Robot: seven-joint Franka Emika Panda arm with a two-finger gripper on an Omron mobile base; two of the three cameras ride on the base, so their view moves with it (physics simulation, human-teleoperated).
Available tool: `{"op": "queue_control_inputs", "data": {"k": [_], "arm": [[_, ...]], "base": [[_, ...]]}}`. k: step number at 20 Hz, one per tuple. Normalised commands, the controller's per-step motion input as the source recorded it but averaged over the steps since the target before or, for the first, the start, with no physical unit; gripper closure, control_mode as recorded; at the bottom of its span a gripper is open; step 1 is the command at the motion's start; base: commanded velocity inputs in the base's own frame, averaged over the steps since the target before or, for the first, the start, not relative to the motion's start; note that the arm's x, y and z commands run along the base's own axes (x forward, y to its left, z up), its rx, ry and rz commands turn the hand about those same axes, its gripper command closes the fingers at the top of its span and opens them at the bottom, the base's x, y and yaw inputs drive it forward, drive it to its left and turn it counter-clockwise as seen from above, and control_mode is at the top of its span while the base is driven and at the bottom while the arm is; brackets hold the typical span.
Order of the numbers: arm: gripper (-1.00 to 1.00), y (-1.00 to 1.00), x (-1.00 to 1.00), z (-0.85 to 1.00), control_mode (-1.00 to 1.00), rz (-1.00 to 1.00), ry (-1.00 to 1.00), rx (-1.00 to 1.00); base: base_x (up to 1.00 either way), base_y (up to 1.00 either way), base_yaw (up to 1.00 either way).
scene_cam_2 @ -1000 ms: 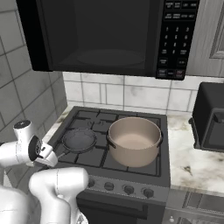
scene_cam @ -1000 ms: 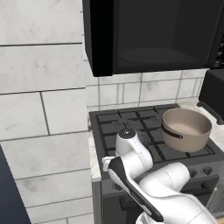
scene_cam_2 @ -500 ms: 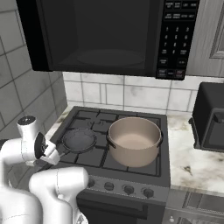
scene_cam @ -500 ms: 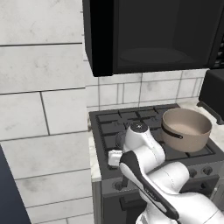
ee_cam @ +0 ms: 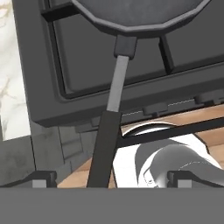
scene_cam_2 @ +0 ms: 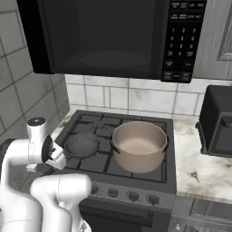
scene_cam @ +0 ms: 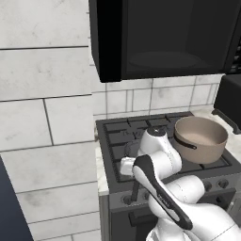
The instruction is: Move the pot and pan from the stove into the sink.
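Left base view: the tan pot with dark loop handles sits at the stove's front right.

Right base view: the small dark pan lies on the front left grate beside the pot.

Hand view: the pan's long thin handle runs out over the stove's front edge, between the spread, empty fingertips of the gripper.

Pan on stove front left, pot right beside it; microwave above.
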Motion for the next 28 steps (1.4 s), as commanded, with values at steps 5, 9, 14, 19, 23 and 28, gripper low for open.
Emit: {"op": "queue_control_inputs", "data": {"k": [5,9,14,19,23,28], "arm": [[-1.00,-0.06,-0.09,-0.43,-1.00,0.00,-0.06,0.02],[-1.00,-0.11,-0.08,-0.50,-1.00,0.00,-0.07,0.04],[-1.00,-0.19,-0.05,-0.49,-1.00,0.00,-0.10,0.05],[-1.00,-0.45,0.11,-0.20,-1.00,0.00,-0.15,0.02],[-1.00,-0.41,0.24,-0.14,-1.00,0.00,-0.13,0.00],[-1.00,-0.19,0.05,-0.14,-1.00,0.00,-0.09,0.00]], "base": [[0.00,0.00,0.00],[0.00,0.00,0.00],[0.00,0.00,0.00],[0.00,0.00,0.00],[0.00,0.00,0.00],[0.00,0.00,0.00]]}}
